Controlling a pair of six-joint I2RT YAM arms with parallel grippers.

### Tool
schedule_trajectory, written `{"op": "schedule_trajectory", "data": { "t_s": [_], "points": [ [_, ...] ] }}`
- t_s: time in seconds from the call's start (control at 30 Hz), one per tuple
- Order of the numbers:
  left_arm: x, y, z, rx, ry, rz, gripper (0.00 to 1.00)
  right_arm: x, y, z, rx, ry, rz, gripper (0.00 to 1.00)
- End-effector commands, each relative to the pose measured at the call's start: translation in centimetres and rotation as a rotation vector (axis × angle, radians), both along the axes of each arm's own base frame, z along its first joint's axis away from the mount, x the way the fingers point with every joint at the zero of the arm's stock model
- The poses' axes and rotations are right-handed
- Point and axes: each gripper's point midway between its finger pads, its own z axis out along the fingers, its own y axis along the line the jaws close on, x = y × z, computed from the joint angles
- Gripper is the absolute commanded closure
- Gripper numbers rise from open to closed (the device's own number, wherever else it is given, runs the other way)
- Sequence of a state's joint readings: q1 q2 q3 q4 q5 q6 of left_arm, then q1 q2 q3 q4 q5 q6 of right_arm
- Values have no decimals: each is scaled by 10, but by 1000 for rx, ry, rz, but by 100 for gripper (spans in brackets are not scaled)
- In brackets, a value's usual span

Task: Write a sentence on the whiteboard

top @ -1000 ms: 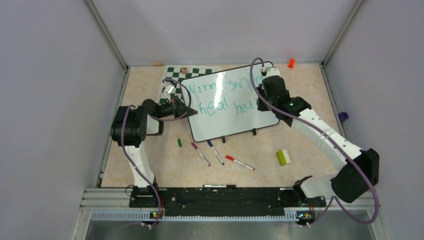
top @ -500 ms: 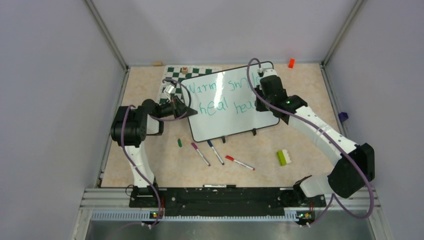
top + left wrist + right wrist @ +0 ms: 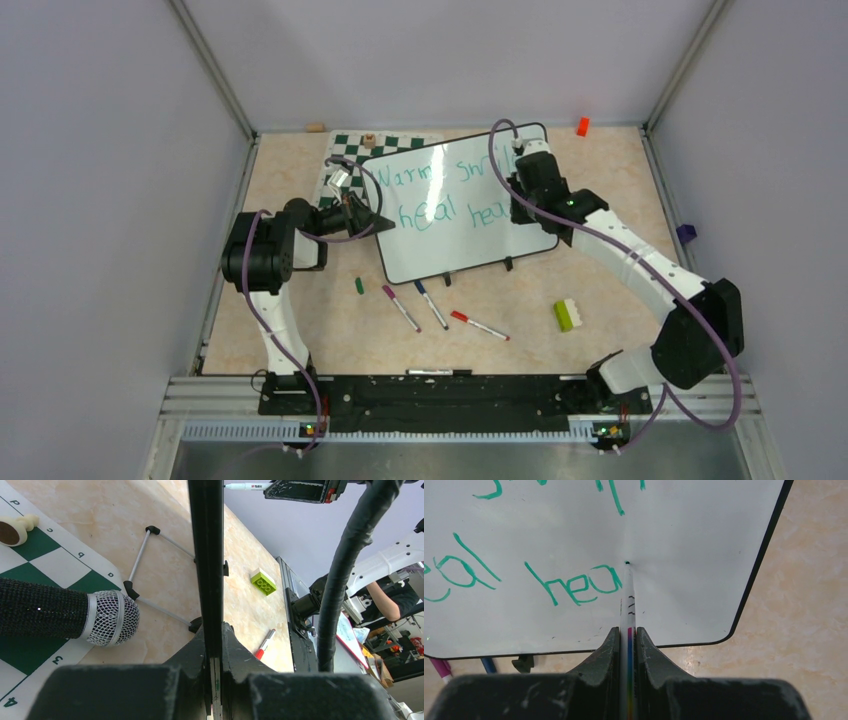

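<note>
The whiteboard (image 3: 450, 225) stands tilted at the table's middle back, with the teal sentence (image 3: 440, 190) reading "Warm smi…" over "heal hea". My left gripper (image 3: 375, 222) is shut on the board's left edge, seen edge-on in the left wrist view (image 3: 205, 555) between my jaws (image 3: 214, 640). My right gripper (image 3: 520, 202) is shut on a white marker (image 3: 628, 600). Its green tip touches the board (image 3: 694, 535) just right of "hea" (image 3: 574, 582). My right arm and cable hide the end of the top line.
Purple (image 3: 400, 307), blue (image 3: 431, 304) and red (image 3: 479, 325) markers and a green cap (image 3: 359, 285) lie in front of the board. A green-and-white brick (image 3: 567, 314) lies at the right. A chess mat (image 3: 385, 145) and microphone (image 3: 340, 178) lie behind the left gripper. An orange block (image 3: 582, 126) sits at the back.
My right wrist has shifted a little to the left and down over the board with the marker. The left arm and the board have not moved.
</note>
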State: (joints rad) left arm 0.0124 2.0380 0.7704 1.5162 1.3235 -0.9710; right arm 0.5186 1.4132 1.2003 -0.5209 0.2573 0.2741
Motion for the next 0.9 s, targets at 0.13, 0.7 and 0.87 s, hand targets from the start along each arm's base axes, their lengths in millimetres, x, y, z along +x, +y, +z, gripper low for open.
{"op": "schedule_trajectory", "data": {
  "t_s": [0.13,0.7,0.87],
  "points": [
    [11,4,14,9,-176,39,100,18,-14,15,-26,-55,-70,100],
    [11,4,14,9,-177,39,100,-8,-19,-11,-3,12,-49,100],
    [11,4,14,9,-177,39,100,-12,-21,-14,-3,16,-53,100]
  ]
}}
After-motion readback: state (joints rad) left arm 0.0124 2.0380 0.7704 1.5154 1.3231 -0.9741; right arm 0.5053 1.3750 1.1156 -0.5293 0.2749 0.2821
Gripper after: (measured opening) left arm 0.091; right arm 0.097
